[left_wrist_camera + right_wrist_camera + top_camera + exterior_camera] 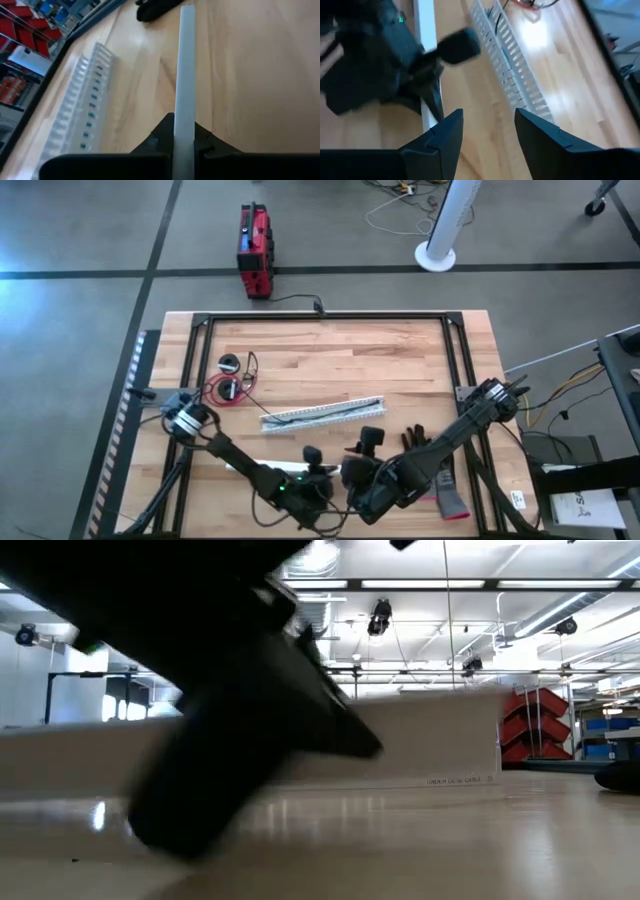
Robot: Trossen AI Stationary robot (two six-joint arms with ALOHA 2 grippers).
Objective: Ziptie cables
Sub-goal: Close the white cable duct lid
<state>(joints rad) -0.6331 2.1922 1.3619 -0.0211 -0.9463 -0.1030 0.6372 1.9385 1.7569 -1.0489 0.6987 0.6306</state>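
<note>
Your wooden tabletop (400, 350) carries the cables (232, 385) at its left side, a long white slotted strip (322, 413) mid-board, and dark gloves (416, 438) right of it.

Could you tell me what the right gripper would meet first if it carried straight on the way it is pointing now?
Probably the long white slotted strip: the open right gripper points along bare table towards it. The left gripper, shut on a flat white strip, sits just beside that line; depth is unclear.

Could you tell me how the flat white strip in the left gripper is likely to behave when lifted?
The white strip runs straight from the left gripper, so it is probably stiff. It looks thin, likely light. Held at one end, its free end might sag or swing.
</note>
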